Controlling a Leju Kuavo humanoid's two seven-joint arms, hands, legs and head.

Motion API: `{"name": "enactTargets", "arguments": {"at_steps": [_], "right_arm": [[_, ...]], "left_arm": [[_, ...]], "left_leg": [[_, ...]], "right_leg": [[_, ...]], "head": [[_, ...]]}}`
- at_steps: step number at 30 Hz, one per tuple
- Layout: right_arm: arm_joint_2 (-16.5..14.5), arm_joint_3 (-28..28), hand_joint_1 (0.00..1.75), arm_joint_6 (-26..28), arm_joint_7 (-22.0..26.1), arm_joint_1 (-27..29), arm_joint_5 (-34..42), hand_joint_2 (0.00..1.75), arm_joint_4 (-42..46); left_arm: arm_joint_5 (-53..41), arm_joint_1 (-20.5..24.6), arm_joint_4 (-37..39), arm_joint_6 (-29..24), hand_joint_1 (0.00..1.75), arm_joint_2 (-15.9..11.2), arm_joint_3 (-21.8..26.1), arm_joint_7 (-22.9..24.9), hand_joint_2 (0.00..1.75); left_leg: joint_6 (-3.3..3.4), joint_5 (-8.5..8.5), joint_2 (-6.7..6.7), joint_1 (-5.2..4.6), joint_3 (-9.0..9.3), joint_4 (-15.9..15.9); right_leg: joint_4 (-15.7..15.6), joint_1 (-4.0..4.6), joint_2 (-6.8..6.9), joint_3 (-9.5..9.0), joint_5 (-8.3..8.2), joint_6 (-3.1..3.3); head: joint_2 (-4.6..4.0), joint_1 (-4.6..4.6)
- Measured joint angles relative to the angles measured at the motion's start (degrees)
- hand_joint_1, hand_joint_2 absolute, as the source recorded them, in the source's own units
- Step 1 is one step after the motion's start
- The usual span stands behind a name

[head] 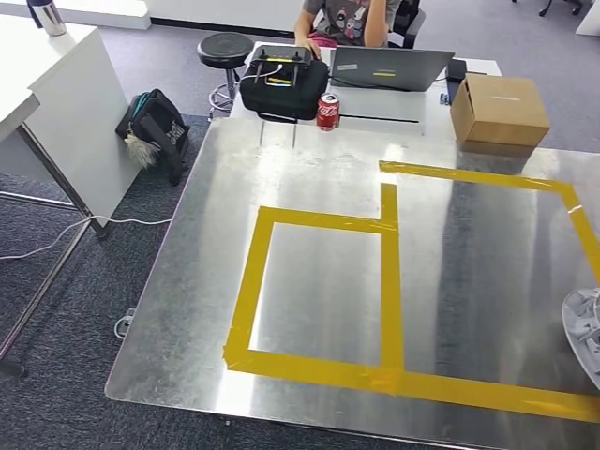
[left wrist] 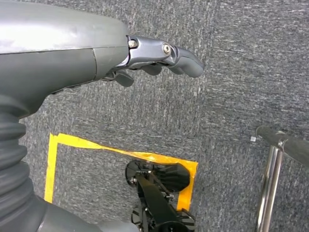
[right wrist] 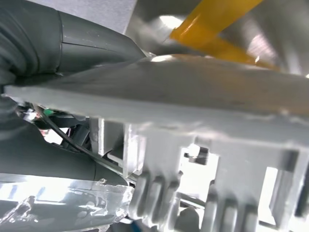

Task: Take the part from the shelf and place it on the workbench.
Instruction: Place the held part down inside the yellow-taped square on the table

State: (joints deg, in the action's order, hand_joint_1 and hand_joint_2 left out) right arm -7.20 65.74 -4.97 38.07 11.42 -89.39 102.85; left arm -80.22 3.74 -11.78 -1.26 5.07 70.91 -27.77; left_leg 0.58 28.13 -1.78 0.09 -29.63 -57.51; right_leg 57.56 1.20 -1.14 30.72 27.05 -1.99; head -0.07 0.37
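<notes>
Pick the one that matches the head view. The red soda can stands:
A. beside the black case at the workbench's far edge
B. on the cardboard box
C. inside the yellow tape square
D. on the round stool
A: the red soda can stands upright just right of the black case, at the workbench's far edge, well clear of the yellow tape square.

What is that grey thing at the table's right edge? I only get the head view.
Observer: That is the part. The right wrist view shows it close up: a grey plate with ribs and cut-outs, and the right hand seems to hold it, thumb over its flat face.
Operator: Where is the other hand?
Observer: The left hand hangs over grey carpet and holds nothing.
Operator: Is anything on the floor there?
Observer: Yes, yellow tape marks out a box on the carpet.
</notes>
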Motion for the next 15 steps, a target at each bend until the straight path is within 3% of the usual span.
{"name": "enactTargets", "arguments": {"at_steps": [15], "right_arm": [[4.66,-21.87,1.75,-0.26,-10.69,6.86,3.63,1.75,-3.67]], "left_arm": [[-0.21,1.12,0.00,0.51,0.00,-0.37,-0.11,1.13,1.75]], "left_leg": [[0.00,0.00,0.27,0.00,0.12,0.00]], "right_leg": [[0.00,0.01,-0.37,0.05,-0.15,-0.07]], "head": [[0.00,0.00]]}}
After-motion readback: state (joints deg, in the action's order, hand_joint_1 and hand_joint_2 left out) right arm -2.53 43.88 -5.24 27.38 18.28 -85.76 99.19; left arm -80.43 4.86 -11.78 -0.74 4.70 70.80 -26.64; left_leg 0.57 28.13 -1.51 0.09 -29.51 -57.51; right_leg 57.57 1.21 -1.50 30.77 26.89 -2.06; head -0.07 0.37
